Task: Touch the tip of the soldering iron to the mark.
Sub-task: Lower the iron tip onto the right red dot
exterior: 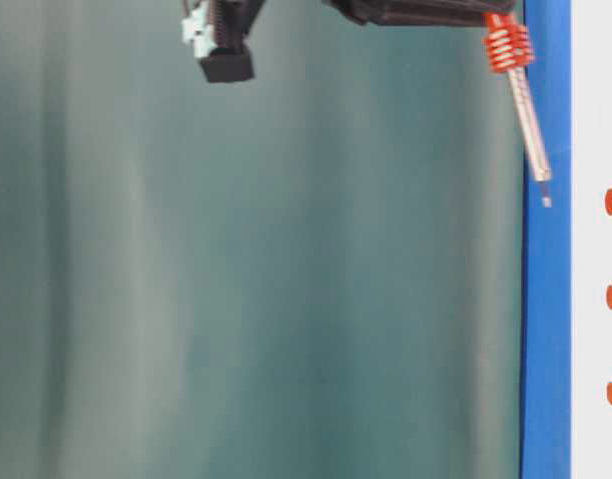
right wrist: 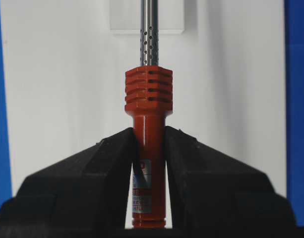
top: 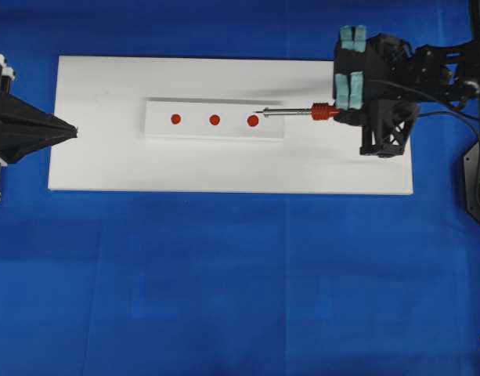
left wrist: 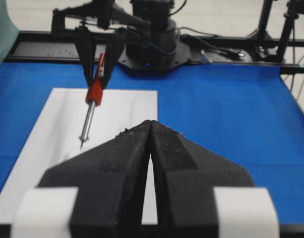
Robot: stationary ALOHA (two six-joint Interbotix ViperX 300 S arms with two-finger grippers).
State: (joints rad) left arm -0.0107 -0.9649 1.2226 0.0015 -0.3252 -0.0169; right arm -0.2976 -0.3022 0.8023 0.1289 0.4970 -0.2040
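The soldering iron (top: 306, 112) has an orange-red ribbed handle and a silver shaft, and slopes down toward its tip, pointing left. My right gripper (top: 341, 114) is shut on its handle (right wrist: 148, 94), seen in the right wrist view between the jaws (right wrist: 149, 135). The tip (top: 258, 111) hovers just up and right of the nearest red mark (top: 253, 121), one of three dots on a raised white strip (top: 200, 129). In the table-level view the tip (exterior: 546, 201) stands off the surface by a small gap. My left gripper (top: 73, 131) is shut and empty at the board's left edge.
The strip lies on a large white board (top: 106, 164) on a blue tabletop (top: 240, 282). The iron's black cord (top: 447, 111) trails right past the right arm. The other two marks (top: 214, 120) (top: 175, 119) lie further left.
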